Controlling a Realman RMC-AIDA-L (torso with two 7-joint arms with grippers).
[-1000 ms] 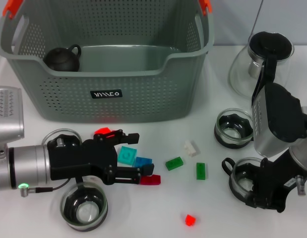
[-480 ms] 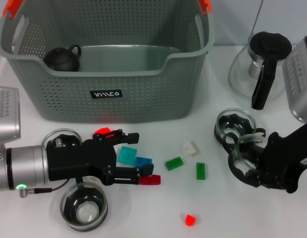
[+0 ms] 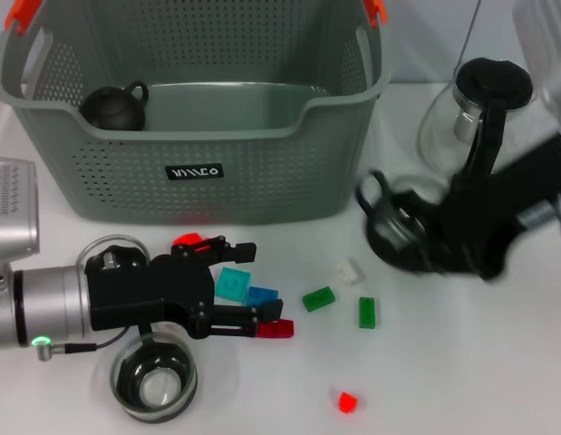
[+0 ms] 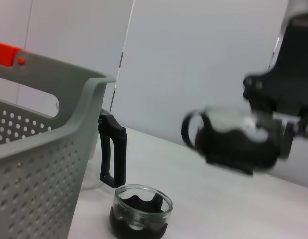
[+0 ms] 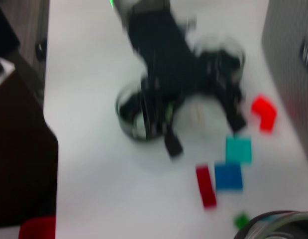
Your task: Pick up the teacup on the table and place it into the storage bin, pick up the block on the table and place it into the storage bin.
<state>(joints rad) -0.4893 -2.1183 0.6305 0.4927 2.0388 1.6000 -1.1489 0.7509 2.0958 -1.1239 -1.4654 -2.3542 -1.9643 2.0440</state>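
the right gripper (image 3: 416, 237) carries a glass teacup (image 3: 395, 227) clamped in its fingers above the tabletop (image 3: 498, 362), between the storage bin (image 3: 194, 109) and the right edge, not yet over it; i judge the task barely begun, since the bin holds only a dark teapot (image 3: 115, 106). the left gripper (image 3: 248, 290) rests near the front left with fingers spread in the air; 1 more teacup (image 3: 153, 381) sits at the front edge, and the white tabletop meets a pale wall.

A small black label (image 3: 194, 170) with white lettering is seen on the bin (image 3: 262, 186); the letters cannot be read.
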